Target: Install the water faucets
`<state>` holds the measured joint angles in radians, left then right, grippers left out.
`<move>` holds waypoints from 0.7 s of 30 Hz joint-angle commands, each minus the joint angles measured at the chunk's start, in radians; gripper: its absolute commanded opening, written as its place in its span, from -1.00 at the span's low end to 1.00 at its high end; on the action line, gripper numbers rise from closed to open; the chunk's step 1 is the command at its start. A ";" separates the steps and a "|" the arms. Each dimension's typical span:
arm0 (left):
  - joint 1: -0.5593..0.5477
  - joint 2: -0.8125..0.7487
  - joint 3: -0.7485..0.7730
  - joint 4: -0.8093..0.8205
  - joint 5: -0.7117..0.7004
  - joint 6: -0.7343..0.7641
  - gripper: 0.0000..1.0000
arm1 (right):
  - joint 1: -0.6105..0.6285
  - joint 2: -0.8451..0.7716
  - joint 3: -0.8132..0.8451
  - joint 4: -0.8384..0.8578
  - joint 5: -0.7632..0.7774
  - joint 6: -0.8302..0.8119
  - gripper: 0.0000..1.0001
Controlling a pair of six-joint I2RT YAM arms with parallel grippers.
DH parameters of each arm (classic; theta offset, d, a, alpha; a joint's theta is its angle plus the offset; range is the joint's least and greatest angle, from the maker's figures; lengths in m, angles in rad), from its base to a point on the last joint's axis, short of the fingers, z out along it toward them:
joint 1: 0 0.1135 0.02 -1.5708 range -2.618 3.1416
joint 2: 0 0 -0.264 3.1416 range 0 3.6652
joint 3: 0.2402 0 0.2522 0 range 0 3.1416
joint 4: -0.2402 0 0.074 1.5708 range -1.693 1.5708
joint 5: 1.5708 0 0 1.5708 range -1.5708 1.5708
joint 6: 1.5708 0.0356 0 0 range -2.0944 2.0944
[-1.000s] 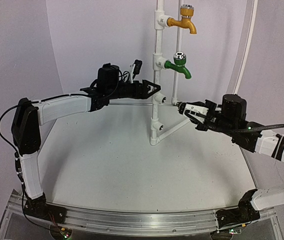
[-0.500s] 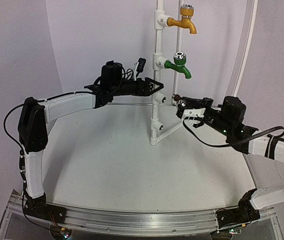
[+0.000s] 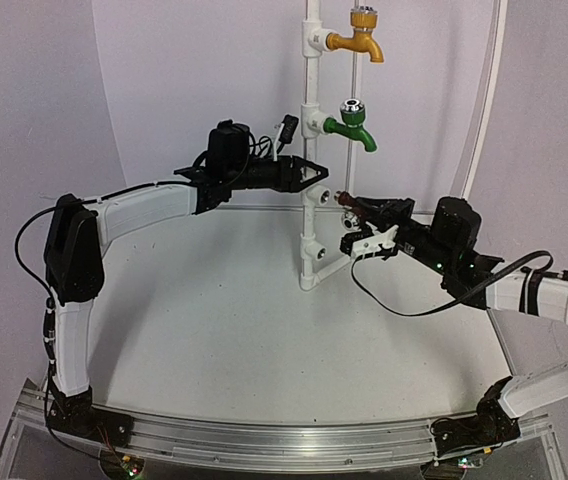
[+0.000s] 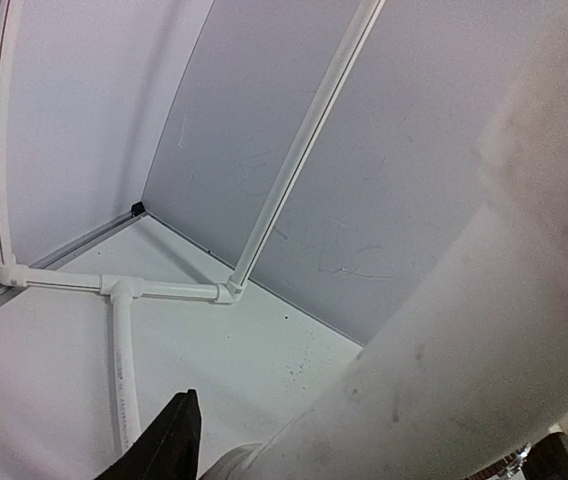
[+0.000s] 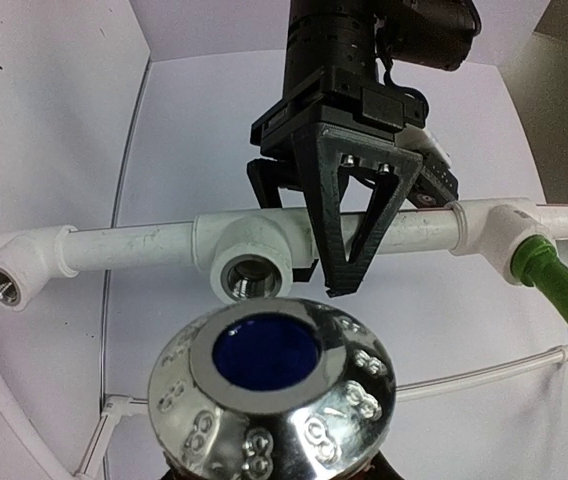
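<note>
Since a second ago the right gripper (image 3: 357, 222) has carried its clamped dark brown faucet (image 3: 348, 203), silver-capped, left to mid-frame beside the pipe stand (image 3: 309, 250). The green faucet (image 3: 349, 125) sits mounted above. The left gripper (image 3: 314, 172) straddles the stand; I cannot tell whether it grips.

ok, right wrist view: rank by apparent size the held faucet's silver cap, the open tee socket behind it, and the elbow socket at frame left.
1. dark brown faucet's silver cap: largest, but it sits right at the lens.
2. tee socket.
3. elbow socket: turned partly away, so its gap to the tee is unsure.
</note>
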<state>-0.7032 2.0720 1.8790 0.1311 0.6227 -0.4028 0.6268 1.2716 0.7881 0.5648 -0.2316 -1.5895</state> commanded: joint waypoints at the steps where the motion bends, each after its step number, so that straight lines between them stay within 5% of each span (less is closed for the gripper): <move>1: 0.011 0.025 0.061 -0.019 -0.022 -0.041 -0.23 | 0.014 0.027 0.079 0.020 -0.025 -0.038 -1.00; 13: 0.011 0.015 0.037 -0.036 -0.031 -0.005 -0.88 | 0.014 0.079 0.089 0.076 -0.030 -0.027 -1.00; 21: 0.010 0.012 0.028 -0.038 -0.027 -0.011 -0.96 | 0.014 0.101 0.084 0.133 -0.032 -0.003 -1.00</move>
<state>-0.7013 2.0815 1.8923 0.1307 0.6254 -0.3213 0.6365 1.3604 0.8307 0.6021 -0.2531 -1.6204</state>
